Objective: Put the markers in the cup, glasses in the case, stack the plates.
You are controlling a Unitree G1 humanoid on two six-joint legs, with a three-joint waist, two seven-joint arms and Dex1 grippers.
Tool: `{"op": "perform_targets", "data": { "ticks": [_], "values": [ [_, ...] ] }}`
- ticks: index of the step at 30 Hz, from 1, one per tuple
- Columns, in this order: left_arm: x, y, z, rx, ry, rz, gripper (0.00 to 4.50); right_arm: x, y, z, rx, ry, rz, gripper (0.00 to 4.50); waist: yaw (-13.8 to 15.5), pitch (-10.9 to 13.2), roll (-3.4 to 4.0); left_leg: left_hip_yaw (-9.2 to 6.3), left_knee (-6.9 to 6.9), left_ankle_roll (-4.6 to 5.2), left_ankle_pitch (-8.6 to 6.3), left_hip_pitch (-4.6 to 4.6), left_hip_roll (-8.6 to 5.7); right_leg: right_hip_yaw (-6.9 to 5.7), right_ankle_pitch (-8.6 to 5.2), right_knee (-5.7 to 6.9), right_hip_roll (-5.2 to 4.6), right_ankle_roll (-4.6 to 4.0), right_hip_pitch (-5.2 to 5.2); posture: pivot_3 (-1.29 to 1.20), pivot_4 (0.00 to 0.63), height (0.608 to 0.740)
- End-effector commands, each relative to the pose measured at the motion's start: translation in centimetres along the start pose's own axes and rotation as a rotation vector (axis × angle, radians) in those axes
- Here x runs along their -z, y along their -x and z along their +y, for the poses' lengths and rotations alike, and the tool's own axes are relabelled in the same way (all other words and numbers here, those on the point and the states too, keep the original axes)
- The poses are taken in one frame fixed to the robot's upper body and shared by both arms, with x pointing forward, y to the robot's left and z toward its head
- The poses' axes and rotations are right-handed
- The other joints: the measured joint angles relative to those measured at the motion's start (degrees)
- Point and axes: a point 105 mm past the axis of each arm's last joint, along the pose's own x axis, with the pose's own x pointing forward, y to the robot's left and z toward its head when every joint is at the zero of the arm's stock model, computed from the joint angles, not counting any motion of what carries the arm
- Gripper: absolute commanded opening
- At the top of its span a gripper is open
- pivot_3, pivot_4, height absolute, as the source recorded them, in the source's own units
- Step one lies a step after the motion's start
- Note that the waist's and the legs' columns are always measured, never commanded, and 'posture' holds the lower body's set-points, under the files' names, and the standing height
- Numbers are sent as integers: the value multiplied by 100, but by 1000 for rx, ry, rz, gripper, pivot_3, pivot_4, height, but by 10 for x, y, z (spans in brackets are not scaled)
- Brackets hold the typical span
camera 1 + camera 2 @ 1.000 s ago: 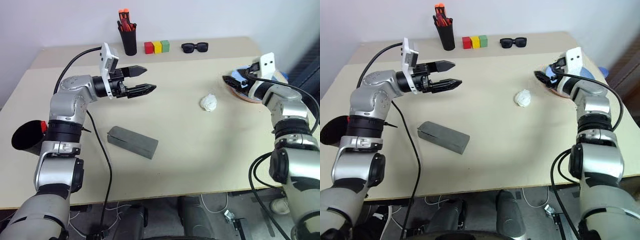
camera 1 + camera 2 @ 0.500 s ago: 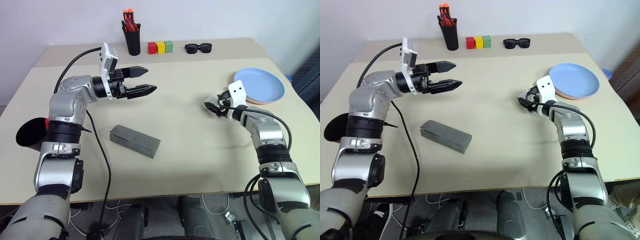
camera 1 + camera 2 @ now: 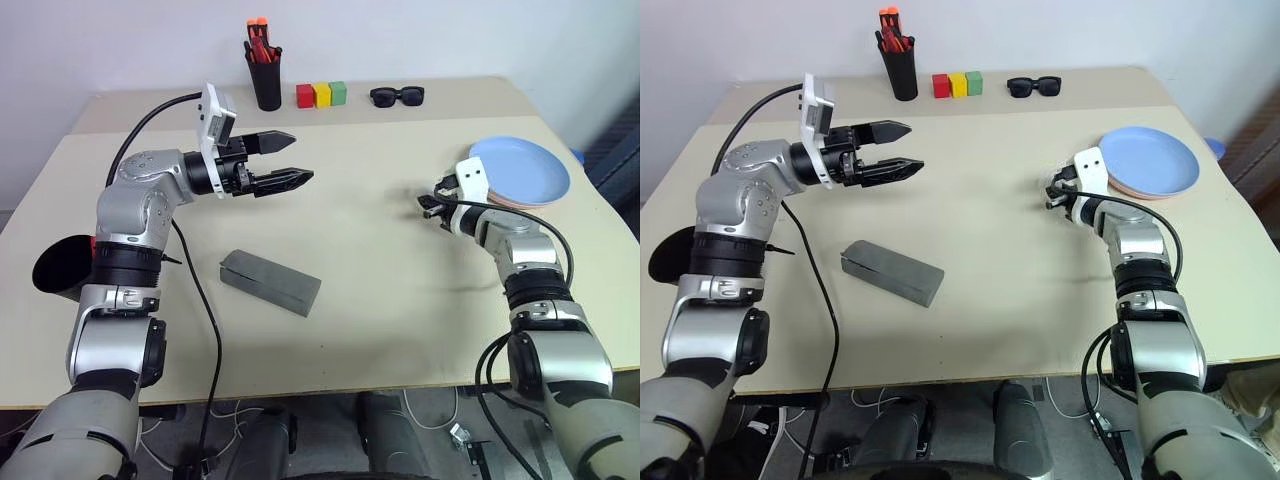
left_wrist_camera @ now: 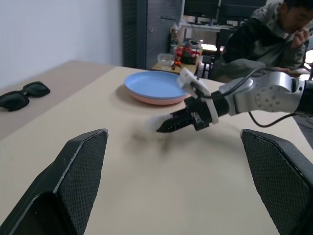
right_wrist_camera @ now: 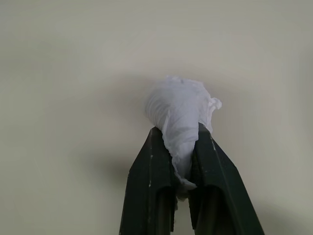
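My right gripper (image 3: 428,206) rests low on the table, left of the plates, shut on a crumpled white paper wad (image 5: 180,110) that bulges out past its fingertips. The light blue plate (image 3: 520,167) lies on the salmon pink plate (image 3: 497,203) at the table's right edge. The grey case (image 3: 268,282) lies shut in the middle left. The black cup (image 3: 60,268) lies tipped at the left edge, with a red marker (image 3: 92,247) end at its rim. My left gripper (image 3: 301,160) hovers open above the table, pointing right. The glasses are in view.
At the back stand a black pen holder (image 3: 264,82) with orange-capped pens, three coloured blocks (image 3: 320,95) and black sunglasses (image 3: 397,96). A person (image 4: 266,34) sits beyond the table's right side. A black cable hangs from my left arm.
My right arm swung left from the plates, sank to the table and shut on the white wad. The left arm stayed still.
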Motion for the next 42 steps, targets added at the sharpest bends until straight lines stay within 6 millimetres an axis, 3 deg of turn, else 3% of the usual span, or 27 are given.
{"op": "perform_targets", "data": {
  "ticks": [1,7,10,12,13,15,17,21,23,25,28,31,34,38,40,42],
  "values": [
    [-13,5,-1,-7,-37,-34,4500,-28,11,-32,133,-15,-101,56,5,0,0,0,0,0,0,0,0,0,0,0,0,0,0,0,150,740],
    [-13,3,0,-9,3,-35,4500,-33,36,-91,444,7,-112,56,4,0,0,1,-4,0,0,0,-2,1,0,-3,-1,0,1,0,150,740],
    [-13,2,0,-7,8,-34,4500,-35,51,-113,572,28,-120,56,-17,0,0,2,-8,0,0,2,0,1,0,-4,1,0,1,0,150,740],
    [-12,2,-1,-8,12,-32,4500,-37,54,-117,589,23,-134,56,-40,0,0,3,-10,0,0,2,0,1,0,-5,1,0,0,0,150,740],
    [-12,2,-1,-8,16,-30,4500,-34,56,-118,595,34,-118,645,-57,0,0,4,-10,0,0,2,0,2,0,-6,1,0,0,0,150,740],
    [-12,3,-1,-10,13,-27,4500,-28,54,-117,571,-10,-110,1219,-111,0,0,7,-10,1,0,2,0,4,0,-7,1,0,1,0,150,740],
    [-12,3,-1,-12,14,-27,4500,-25,53,-117,573,3,-92,2149,-137,0,0,7,-10,1,0,2,0,5,0,-7,1,0,1,0,150,740],
    [-12,6,0,-21,21,-27,4500,-35,53,-116,569,76,-103,4229,-145,0,0,8,-13,0,0,3,0,6,0,-8,1,0,0,0,150,740],
    [-12,7,-1,-26,22,-31,4500,-48,55,-117,576,81,-151,4422,-143,0,1,8,-12,0,0,3,0,6,0,-8,1,0,0,0,150,740],
    [-12,8,-1,-34,16,-39,4500,-74,58,-113,540,88,-280,4422,-143,0,1,8,-12,0,0,3,0,7,0,-8,1,0,0,0,150,740],
    [-14,9,-4,-38,1,-52,4500,-108,59,-88,328,47,-499,4422,-138,1,1,8,-12,0,0,2,1,6,0,-10,1,0,1,0,150,740],
    [-17,9,-11,-30,-11,-62,4500,-121,60,-46,33,69,-604,4422,-136,0,1,7,-12,2,-1,2,3,6,0,-11,1,1,2,0,150,740],
    [-16,14,-16,-35,-24,-60,4500,-111,71,13,-297,143,-576,4422,-103,-1,0,-4,-11,4,-2,1,5,1,0,-9,2,1,4,0,150,740],
    [-7,22,-16,-69,-55,-46,4500,-95,114,81,-682,157,-527,4422,-1,1,10,-6,-4,10,-6,-2,2,2,0,-5,-1,1,2,0,150,740],
    [-4,25,-18,-73,-64,-48,4500,-83,130,101,-784,183,-460,4422,26,1,11,-4,3,27,-15,-1,2,3,0,-1,0,1,1,0,150,740],
    [-2,25,-23,-67,-66,-53,4500,-74,139,109,-816,214,-413,4422,46,-1,6,-5,5,29,-16,1,2,2,0,1,0,1,4,0,150,740]
  ]
}}
